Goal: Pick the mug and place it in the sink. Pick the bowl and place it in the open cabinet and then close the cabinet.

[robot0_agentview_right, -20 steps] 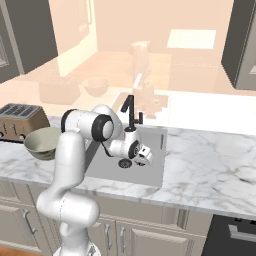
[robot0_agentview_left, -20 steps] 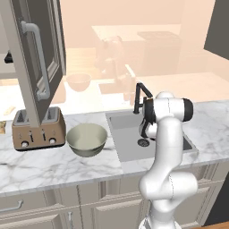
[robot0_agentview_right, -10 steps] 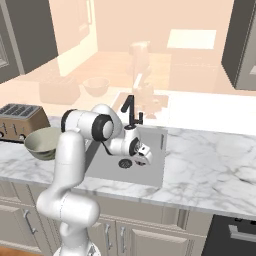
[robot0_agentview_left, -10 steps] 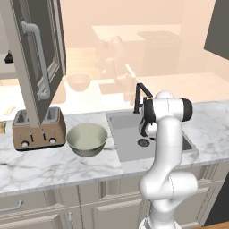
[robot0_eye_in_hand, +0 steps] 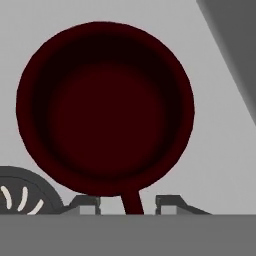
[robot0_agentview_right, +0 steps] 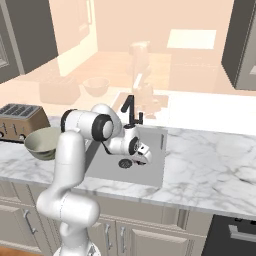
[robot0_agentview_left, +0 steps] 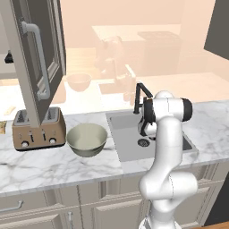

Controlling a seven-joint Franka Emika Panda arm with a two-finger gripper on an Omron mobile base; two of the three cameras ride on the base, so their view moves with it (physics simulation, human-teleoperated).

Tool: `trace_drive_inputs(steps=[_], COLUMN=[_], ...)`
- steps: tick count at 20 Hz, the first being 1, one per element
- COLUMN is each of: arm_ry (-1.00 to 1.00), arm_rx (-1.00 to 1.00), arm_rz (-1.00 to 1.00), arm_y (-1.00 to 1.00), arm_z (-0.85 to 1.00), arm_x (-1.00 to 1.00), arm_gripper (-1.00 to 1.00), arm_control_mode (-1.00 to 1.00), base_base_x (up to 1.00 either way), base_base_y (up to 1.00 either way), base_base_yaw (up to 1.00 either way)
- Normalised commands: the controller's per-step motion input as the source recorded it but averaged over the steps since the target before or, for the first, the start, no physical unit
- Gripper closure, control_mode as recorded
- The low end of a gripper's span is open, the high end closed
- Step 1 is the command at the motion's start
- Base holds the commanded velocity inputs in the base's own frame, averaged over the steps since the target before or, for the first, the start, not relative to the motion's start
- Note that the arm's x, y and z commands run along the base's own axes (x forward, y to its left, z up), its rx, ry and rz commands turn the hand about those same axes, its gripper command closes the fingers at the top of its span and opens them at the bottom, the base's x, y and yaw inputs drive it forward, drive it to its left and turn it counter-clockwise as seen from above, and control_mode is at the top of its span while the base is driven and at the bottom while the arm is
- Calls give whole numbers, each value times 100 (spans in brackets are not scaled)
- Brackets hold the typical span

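The dark red mug sits in the grey sink, mouth toward the hand camera, apparently beside the drain. The cream-grey bowl stands upright on the counter left of the sink. Above it, the cabinet door hangs open.

Slight change: claw a little higher, still low in the sink.
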Motion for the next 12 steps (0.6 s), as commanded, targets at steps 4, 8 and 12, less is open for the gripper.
trace_drive_inputs(steps=[4, 8, 12], arm_ry=[0, 0, 0], arm_rx=[0, 0, 0], arm_rz=[0, 0, 0], arm_y=[0, 0, 0], arm_z=[-2, -1, 7], arm_x=[0, 0, 0], arm_gripper=[-100, -100, -100], arm_control_mode=[-100, -100, -100], base_base_x=[0, 0, 0], base_base_y=[0, 0, 0], base_base_yaw=[0, 0, 0])
